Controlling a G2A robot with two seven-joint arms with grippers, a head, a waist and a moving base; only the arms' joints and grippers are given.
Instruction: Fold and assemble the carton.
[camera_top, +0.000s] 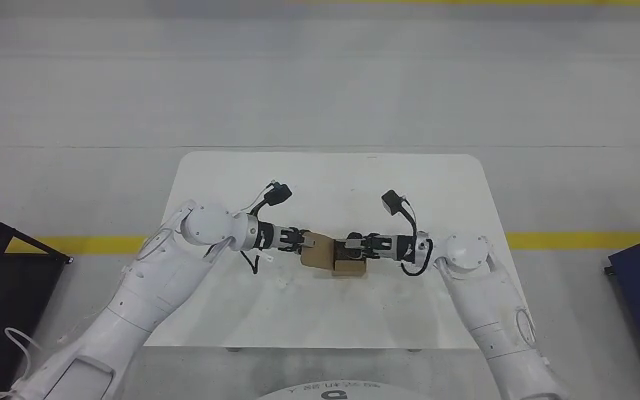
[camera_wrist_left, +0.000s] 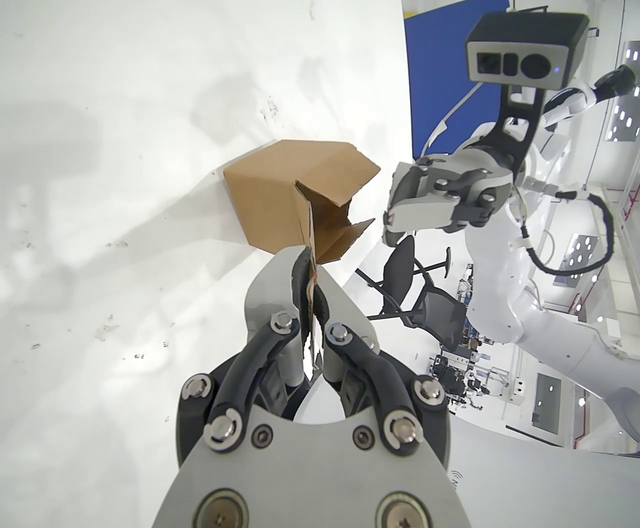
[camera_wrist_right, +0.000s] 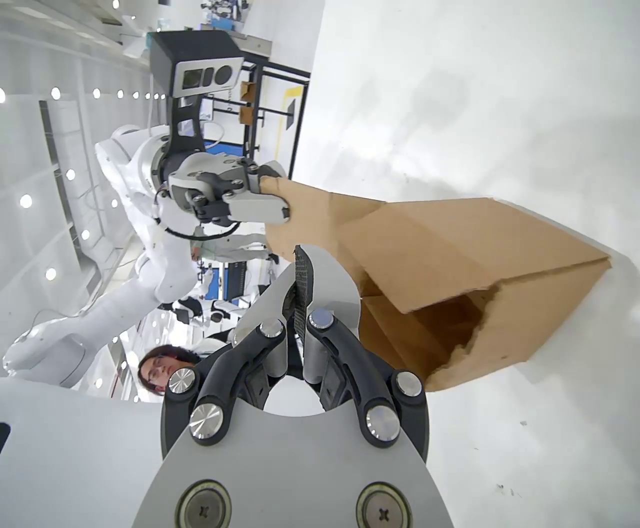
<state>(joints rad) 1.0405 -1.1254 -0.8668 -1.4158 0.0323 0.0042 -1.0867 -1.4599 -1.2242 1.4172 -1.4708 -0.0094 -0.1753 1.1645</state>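
the carton (camera_top: 331, 256) lies on the counter (camera_top: 420, 180) between the two grippers. it is opened into a tube, with its far side against the surface. the left gripper (camera_wrist_left: 307, 265) is clamped on one of the carton's end flaps, the cardboard pinched flat between its pads. the right gripper (camera_wrist_right: 301, 267) has its fingers pressed together with nothing between them. it sits just beside the carton's open end, apart from it.

the step in hand looks like closing the open end in front of the right gripper, where a small flap (camera_wrist_left: 350, 235) stands outward and the inside is bare. i'd use the closed right gripper as a blunt pusher and press that small flap inward first. the left gripper should hold its flap firmly as an anchor, so the carton does not slide across the smooth counter. push square to the fold line, not at a corner. the rim of the opening nearest the right gripper looks ragged and could tear or buckle. keep the left grip level, since a twist would skew the tube and the flaps would not meet.
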